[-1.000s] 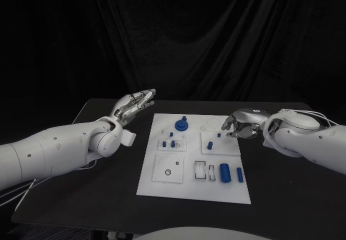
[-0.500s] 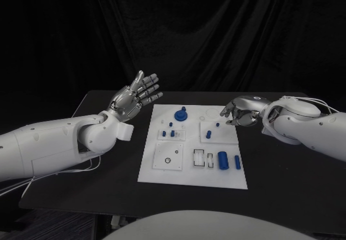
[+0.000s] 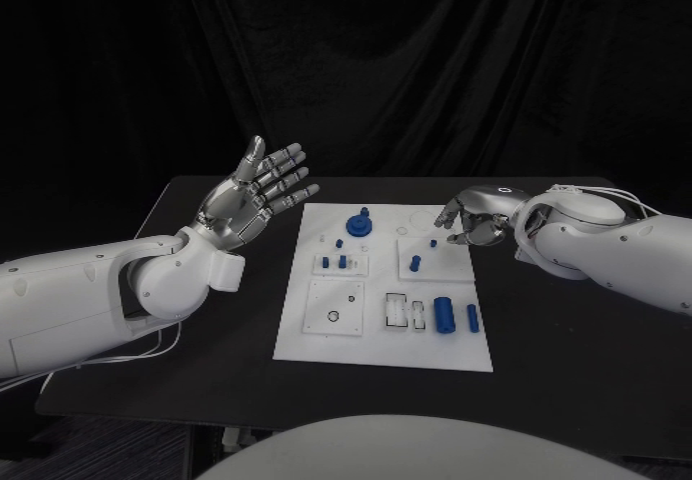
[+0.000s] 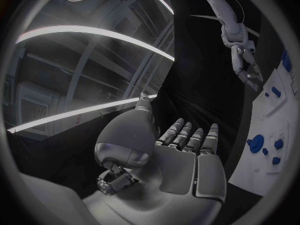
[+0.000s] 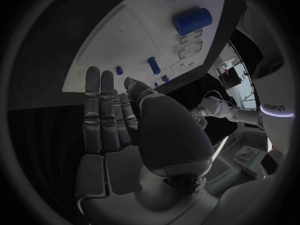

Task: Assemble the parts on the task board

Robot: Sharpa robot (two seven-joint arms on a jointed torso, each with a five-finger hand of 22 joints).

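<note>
We read this as a setup moment, nothing picked up yet. Our left hand (image 3: 257, 195) is raised off the worktop (image 3: 173, 330) beside the far left corner of the task board (image 3: 382, 352), palm up, fingers apart and holding nothing; we judge it is parked clear so the board stays unobstructed. Our right hand (image 3: 470, 221) hovers at the far right corner of the board, fingers partly curled downward. The right wrist view shows its fingers (image 5: 100, 110) straight and side by side with nothing in them, so we call it empty and loosely apart, probably lining up over a part near that corner, but we cannot tell which. The board lies flat in the middle of the worktop with its parts in their own places: a round knob with a stem (image 3: 359, 226) at the far side, two short pegs (image 3: 335, 262) standing in a small raised tile, two pegs (image 3: 415, 264) in the tile next to it, a wide cylinder (image 3: 444, 314) and a slimmer pin (image 3: 472, 318) lying side by side near the right edge, beside two open rectangular slots (image 3: 404, 312). A near-left tile carries a small ring-shaped hole (image 3: 335, 317), contents too small to tell. All parts look loose or unseated, so we judge assembly barely begun.
</note>
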